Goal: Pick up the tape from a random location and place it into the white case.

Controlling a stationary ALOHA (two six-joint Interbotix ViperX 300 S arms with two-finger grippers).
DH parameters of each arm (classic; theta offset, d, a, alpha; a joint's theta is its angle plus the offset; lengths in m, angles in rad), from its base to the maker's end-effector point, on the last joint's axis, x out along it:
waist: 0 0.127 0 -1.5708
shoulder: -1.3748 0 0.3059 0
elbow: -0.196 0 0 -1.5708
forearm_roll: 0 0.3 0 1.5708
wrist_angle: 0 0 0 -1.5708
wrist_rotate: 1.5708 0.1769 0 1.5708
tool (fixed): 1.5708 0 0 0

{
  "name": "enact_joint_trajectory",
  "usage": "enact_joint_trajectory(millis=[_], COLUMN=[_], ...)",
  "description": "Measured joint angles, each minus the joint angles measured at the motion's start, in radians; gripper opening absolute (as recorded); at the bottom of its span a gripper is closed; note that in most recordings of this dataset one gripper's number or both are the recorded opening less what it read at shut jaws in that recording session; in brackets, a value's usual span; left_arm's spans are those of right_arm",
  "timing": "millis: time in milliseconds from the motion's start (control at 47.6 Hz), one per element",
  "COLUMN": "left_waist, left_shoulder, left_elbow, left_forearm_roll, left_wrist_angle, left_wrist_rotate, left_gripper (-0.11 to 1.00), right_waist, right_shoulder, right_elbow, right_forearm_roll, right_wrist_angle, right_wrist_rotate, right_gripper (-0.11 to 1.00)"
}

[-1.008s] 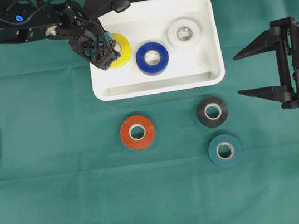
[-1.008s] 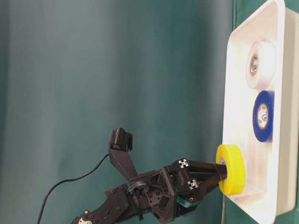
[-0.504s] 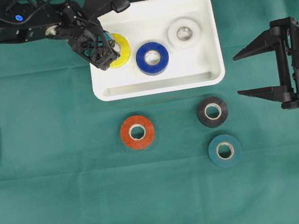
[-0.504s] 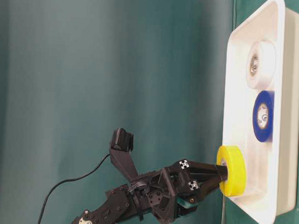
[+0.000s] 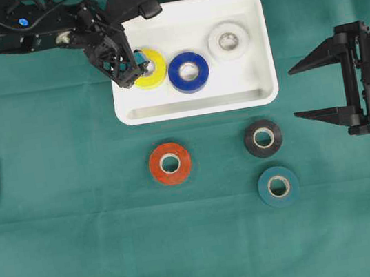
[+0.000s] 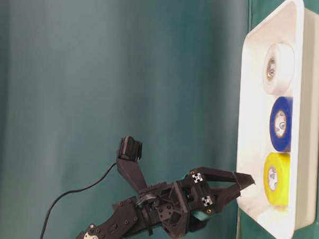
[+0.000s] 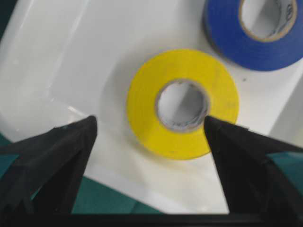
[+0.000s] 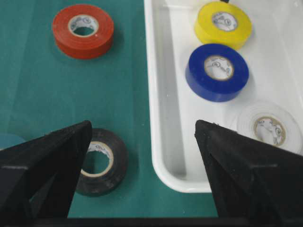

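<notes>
Now yellow tape (image 7: 182, 104) flat in white case (image 5: 254, 44), free beneath left gripper (image 7: 149, 125), jaws spread wide.

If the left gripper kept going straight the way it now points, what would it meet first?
Most likely the yellow tape lying flat in the white case: the left gripper hangs open just above it, fingers to either side. How much clearance remains is unclear.
</notes>
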Motion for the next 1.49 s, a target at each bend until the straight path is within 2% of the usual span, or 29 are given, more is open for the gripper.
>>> enact_joint_trajectory(millis=[273,483,798,924,1281,1491], left_waist=[-0.003,-0.012,-0.021,-0.061,-0.311,-0.362], left_shoulder=[-0.101,-0.189,-0.202,-0.202,-0.201,-0.204], left_elbow=[0.0,-0.003,-0.005,-0.003,0.006,0.028], left_forearm_roll=[0.0,0.0,-0.002,-0.009,-0.011,-0.012], left_wrist_angle=[0.044,0.089,0.092,0.089,0.02,0.003], left_wrist_rotate=[0.002,0.028,0.041,0.04,0.038,0.038], left_gripper=[0.98,0.98,0.98,0.98,0.98,0.98], right_waist=[0.0,0.0,0.0,0.0,0.0,0.0], right_shoulder=[0.0,0.0,0.0,0.0,0.0,0.0], right_elbow=[-0.008,-0.014,-0.014,-0.014,-0.021,-0.021], right_forearm_roll=[0.0,0.0,0.0,0.0,0.0,0.002], right_wrist_angle=[0.0,0.0,0.0,0.0,0.0,0.002], right_wrist_rotate=[0.0,0.0,0.0,0.0,0.003,0.009], right_gripper=[0.87,0.87,0.87,0.87,0.87,0.87])
